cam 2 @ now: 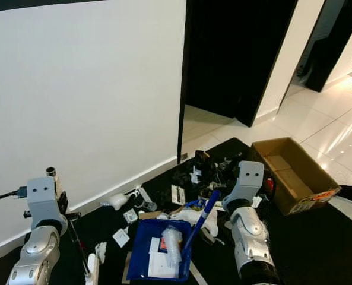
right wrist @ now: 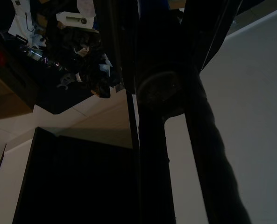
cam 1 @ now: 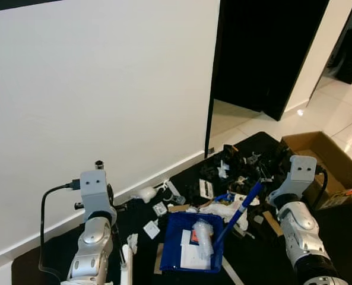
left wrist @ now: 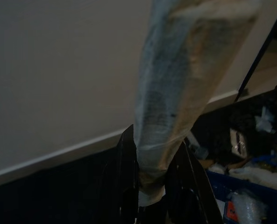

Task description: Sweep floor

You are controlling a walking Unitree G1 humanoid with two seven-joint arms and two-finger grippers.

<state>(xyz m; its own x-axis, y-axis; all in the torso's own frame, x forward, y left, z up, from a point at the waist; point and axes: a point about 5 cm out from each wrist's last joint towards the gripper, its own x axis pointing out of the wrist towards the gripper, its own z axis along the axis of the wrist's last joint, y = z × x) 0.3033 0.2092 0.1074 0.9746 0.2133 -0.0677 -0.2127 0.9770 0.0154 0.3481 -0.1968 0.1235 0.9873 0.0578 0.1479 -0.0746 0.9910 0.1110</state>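
A blue dustpan [cam 1: 190,244] lies on the black mat, holding white papers and a crumpled clear plastic piece. Its blue handle [cam 1: 238,212] slants up toward my right arm [cam 1: 294,199]. In the right wrist view, my right gripper [right wrist: 161,60] is shut on the dark round end of that handle. My left arm [cam 1: 92,219] stands near the wall; my left gripper [left wrist: 159,186] is shut on a pale, wrapped broom handle [left wrist: 180,93]. A heap of black and white litter [cam 1: 241,169] lies just beyond the dustpan.
An open cardboard box [cam 1: 333,169] sits on the right by the mat's edge. A white wall [cam 1: 104,89] with a skirting board runs along the left. A dark doorway [cam 1: 265,47] opens behind, with glossy white tiles [cam 1: 336,107] to its right.
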